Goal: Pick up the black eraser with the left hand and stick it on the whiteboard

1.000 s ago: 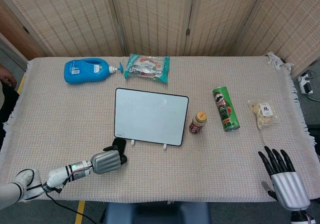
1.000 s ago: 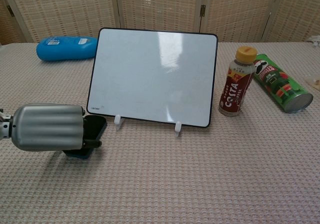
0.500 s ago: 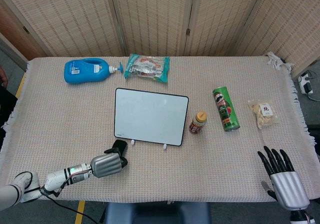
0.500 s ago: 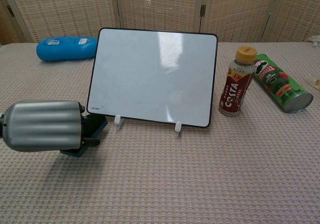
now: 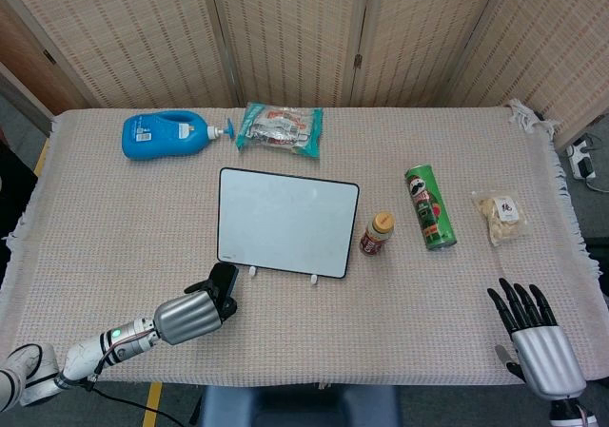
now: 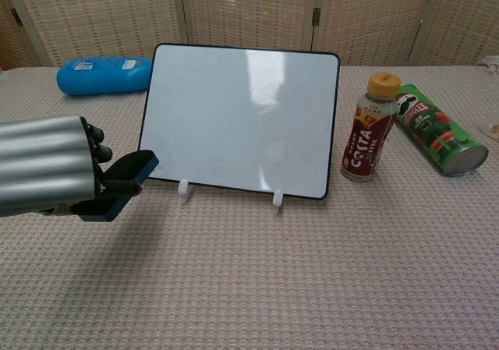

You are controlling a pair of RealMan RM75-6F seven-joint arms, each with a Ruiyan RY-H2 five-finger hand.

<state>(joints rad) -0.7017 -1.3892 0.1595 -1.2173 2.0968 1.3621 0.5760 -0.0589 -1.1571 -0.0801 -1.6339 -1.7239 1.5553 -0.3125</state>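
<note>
My left hand (image 5: 187, 316) (image 6: 48, 166) grips the black eraser (image 6: 118, 185) (image 5: 224, 285), which has a blue underside, and holds it lifted off the cloth. The eraser hangs just left of the whiteboard's lower left corner. The whiteboard (image 5: 286, 222) (image 6: 240, 118) stands tilted on two small white feet in the middle of the table, its face blank. My right hand (image 5: 539, 345) rests at the table's near right corner with its fingers spread and nothing in it.
A Costa bottle (image 6: 370, 127) (image 5: 377, 233) stands right of the board, with a green Pringles can (image 5: 430, 207) (image 6: 440, 132) lying beyond it. A blue detergent bottle (image 5: 169, 133), a snack packet (image 5: 280, 127) and a small bag (image 5: 500, 216) lie further off.
My left hand has lifted the eraser off the table and drawn back slightly toward the near edge. The right hand has barely moved.
</note>
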